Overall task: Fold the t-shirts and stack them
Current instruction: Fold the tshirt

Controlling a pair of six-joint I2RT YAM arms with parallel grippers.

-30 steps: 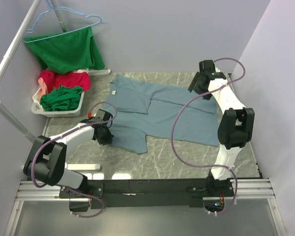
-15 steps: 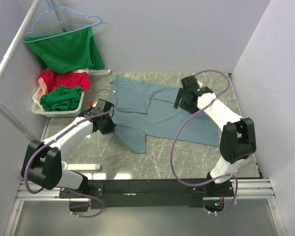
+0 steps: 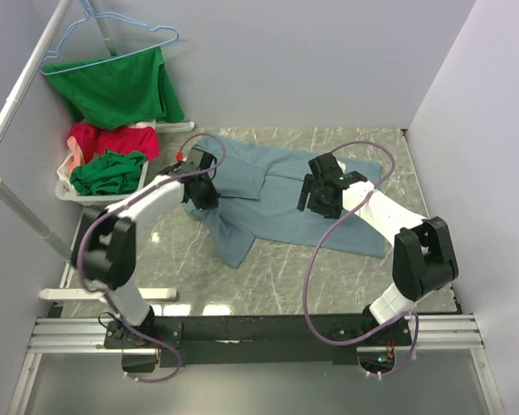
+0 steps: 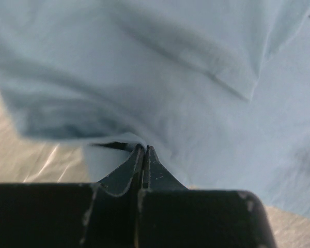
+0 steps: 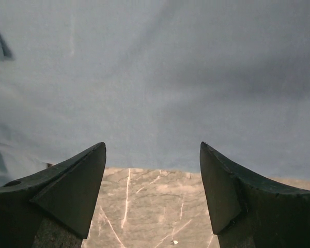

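Observation:
A dusty grey-blue t-shirt (image 3: pixel 272 207) lies partly spread on the marble table (image 3: pixel 281 277). My left gripper (image 3: pixel 201 188) is at the shirt's left side and is shut on a fold of the cloth. In the left wrist view the jaws (image 4: pixel 143 150) are closed and the blue cloth (image 4: pixel 196 77) bunches up from them. My right gripper (image 3: pixel 314 197) is open and empty over the middle of the shirt. In the right wrist view its fingers (image 5: pixel 152 150) frame a straight edge of the shirt (image 5: pixel 155 77), with bare table (image 5: pixel 155 206) below.
A dark green t-shirt (image 3: pixel 117 86) hangs on a blue hanger at the back left. Below it a white basket (image 3: pixel 67 192) holds a red t-shirt (image 3: pixel 112 138) and another green one (image 3: pixel 108 171). A white pole (image 3: pixel 17 216) runs along the left. Walls close in on both sides.
My left gripper has moved away from the near edge and to the right with the shirt's left edge, drawing the cloth inward. My right gripper has moved toward the near edge and a little left, from the shirt's back right part to over its middle.

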